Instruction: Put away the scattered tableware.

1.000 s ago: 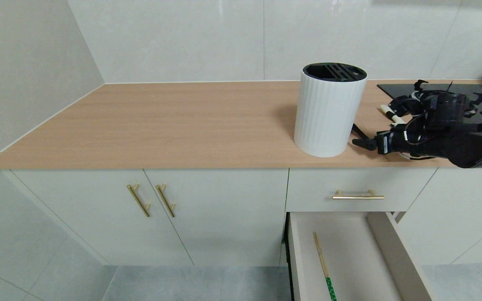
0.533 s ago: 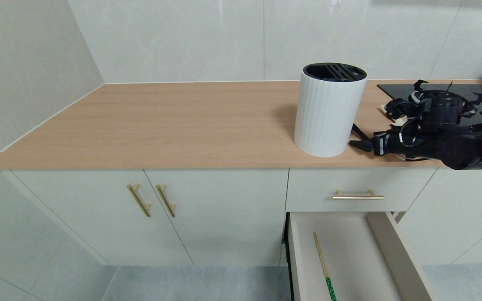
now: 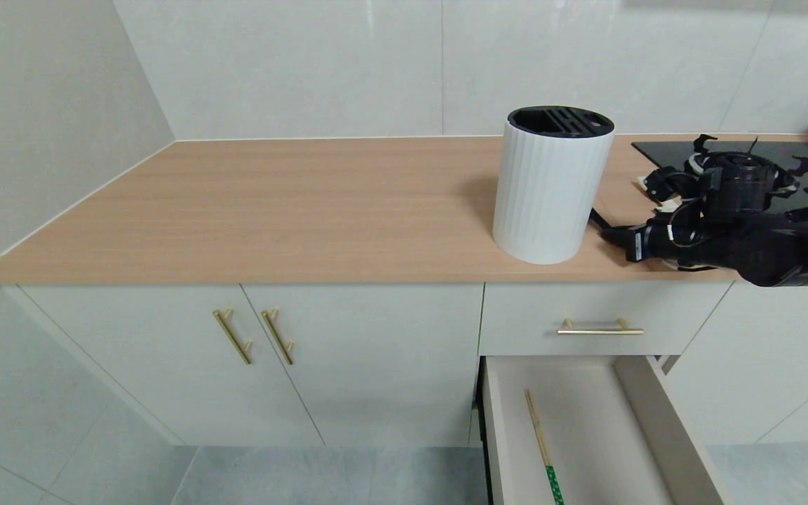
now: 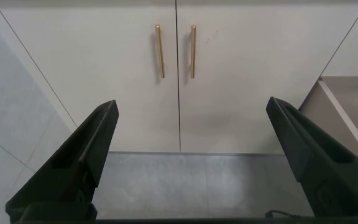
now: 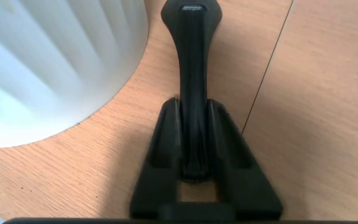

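A black utensil handle (image 5: 191, 37) lies on the wooden countertop (image 3: 306, 203), right beside the white ribbed holder (image 3: 551, 189) with a black slotted top. My right gripper (image 5: 192, 111) is shut on this handle, low over the counter, and shows as right gripper (image 3: 618, 235) just right of the holder's base. The utensil's far end is hidden behind the holder (image 5: 48, 56). A pair of chopsticks (image 3: 543, 449) with green ends lies in the open drawer (image 3: 646, 407) below. My left gripper (image 4: 194, 162) hangs open in front of the cabinet doors, holding nothing.
A black cooktop (image 3: 663, 149) sits at the counter's back right, behind my right arm. A small white item (image 3: 665, 204) peeks out beside the wrist. The closed upper drawer's gold handle (image 3: 600, 328) is above the open drawer. Two cabinet door handles (image 4: 176, 51) face the left wrist.
My right gripper shifted slightly toward the holder and its fingers closed around the black handle, which earlier lay apart beside them. Nothing else moved.
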Controlling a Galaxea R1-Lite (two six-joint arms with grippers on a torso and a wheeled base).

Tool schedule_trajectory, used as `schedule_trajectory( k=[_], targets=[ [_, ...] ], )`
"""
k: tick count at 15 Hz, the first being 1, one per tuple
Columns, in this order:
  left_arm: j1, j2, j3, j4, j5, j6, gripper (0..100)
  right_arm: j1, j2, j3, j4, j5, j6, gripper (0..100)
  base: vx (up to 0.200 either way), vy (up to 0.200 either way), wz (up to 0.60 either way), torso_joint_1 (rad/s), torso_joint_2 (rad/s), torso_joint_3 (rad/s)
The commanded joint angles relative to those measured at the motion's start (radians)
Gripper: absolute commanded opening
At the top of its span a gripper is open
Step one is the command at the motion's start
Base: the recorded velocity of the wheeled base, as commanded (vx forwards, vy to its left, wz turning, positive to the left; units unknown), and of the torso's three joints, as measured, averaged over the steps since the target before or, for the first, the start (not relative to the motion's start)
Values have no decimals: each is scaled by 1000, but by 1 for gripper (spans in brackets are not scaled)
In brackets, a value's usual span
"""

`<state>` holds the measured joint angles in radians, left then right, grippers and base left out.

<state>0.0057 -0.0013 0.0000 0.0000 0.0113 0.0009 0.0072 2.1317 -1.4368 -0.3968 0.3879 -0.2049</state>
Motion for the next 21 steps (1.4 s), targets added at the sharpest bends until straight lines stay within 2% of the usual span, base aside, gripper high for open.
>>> schedule_trajectory(
  k=[1,3,6,10,12,15,18,21],
  targets=[
    [0,1,0,0,1,1,100,0,1,1,3,0,-1,0,0,0,0,0,0,0],
    [0,1,0,0,-1,-1,100,2,-4,1,6,-29,-1,0,0,0,0,0,0,0],
    [0,1,0,0,1,1,100,8,-38,4,7,-126,2,0,0,0,0,0,0,0],
    [0,1,0,-2,-1,-1,100,8,-187,88,15,-170,180,0,0,0,0,0,0,0],
    [0,1,0,0,1,-1,100,8,-332,205,15,-187,214,0,0,0,0,0,0,0],
    [0,1,0,-2,1,-1,100,14,-549,470,6,-201,190,0,0,0,0,0,0,0],
    [0,1,0,0,1,-1,100,25,-694,661,6,-201,182,0,0,0,0,0,0,0],
    [0,1,0,0,-1,-1,100,74,-776,780,6,-202,182,0,0,0,0,-25,56,32]
  ],
)
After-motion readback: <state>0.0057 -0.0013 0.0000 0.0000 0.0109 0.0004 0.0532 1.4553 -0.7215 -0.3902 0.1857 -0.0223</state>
